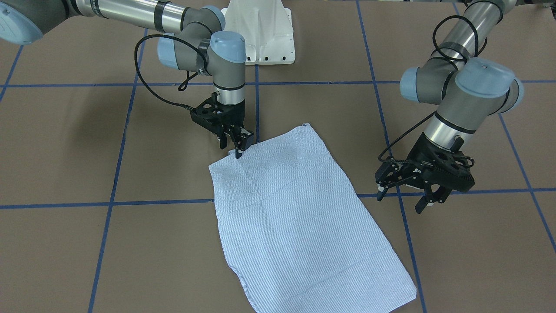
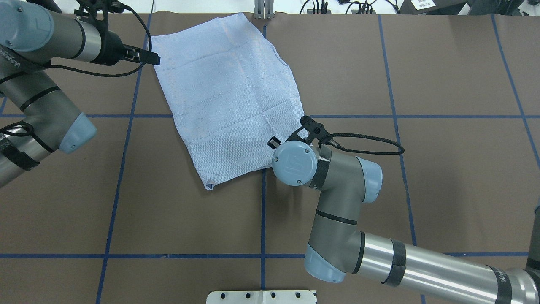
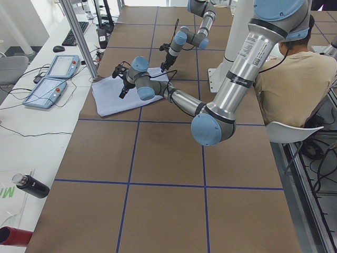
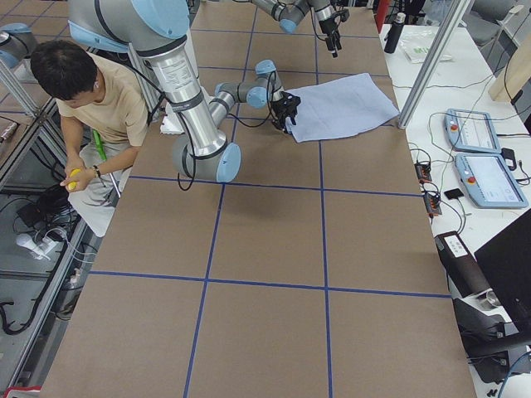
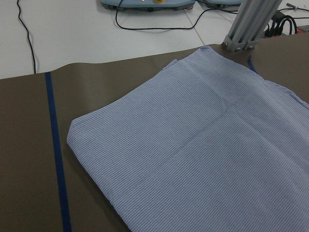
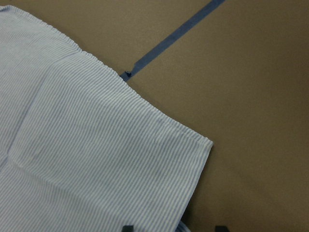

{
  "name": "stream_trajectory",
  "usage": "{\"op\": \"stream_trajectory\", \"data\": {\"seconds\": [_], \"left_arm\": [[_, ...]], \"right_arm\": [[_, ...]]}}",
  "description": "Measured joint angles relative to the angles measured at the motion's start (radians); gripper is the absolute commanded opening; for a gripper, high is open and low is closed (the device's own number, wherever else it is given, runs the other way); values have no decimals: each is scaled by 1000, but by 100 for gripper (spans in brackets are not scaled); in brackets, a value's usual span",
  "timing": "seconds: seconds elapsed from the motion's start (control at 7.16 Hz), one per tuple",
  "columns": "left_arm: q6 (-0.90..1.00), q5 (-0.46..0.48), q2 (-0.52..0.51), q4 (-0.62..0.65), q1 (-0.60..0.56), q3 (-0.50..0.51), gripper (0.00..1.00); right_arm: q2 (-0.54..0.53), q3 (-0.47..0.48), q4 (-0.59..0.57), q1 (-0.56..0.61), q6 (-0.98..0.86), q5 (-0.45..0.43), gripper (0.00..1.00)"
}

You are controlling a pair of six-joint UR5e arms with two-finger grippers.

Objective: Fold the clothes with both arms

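Note:
The light blue striped shirt [image 1: 295, 208] lies flat on the brown table, folded into a rectangle; its collar, buttons and pocket are hidden. It also shows in the overhead view [image 2: 228, 97]. My right gripper [image 1: 234, 150] points down at the right corner of the shirt's short edge nearest the robot base, jaws open, and the right wrist view shows that corner [image 6: 198, 142] just ahead of the two fingertips. My left gripper [image 1: 402, 201] is open and empty, held raised beside the shirt's long edge without touching it. The left wrist view looks across the shirt [image 5: 203, 145].
The white pedestal base [image 1: 260, 34] stands behind the shirt. Blue tape lines [image 1: 130, 202] cross the table. An aluminium post [image 5: 246, 24] and teach pendants [image 3: 52, 79] stand at the table's far edge. A seated person [image 4: 91, 91] is beside the robot.

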Motion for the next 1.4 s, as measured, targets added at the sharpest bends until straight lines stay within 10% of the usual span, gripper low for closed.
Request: {"op": "stream_trajectory", "data": {"seconds": [0.7,0.98,1.4], "left_arm": [[1,1,2,0,0,0,100],[2,1,2,0,0,0,100],[1,1,2,0,1,1,100]], "right_arm": [[33,-44,-1,-11,4,-34,49],[47,-62,-1,-12,5,-37,0],[52,-53,1,-9,7,-38,0]]}}
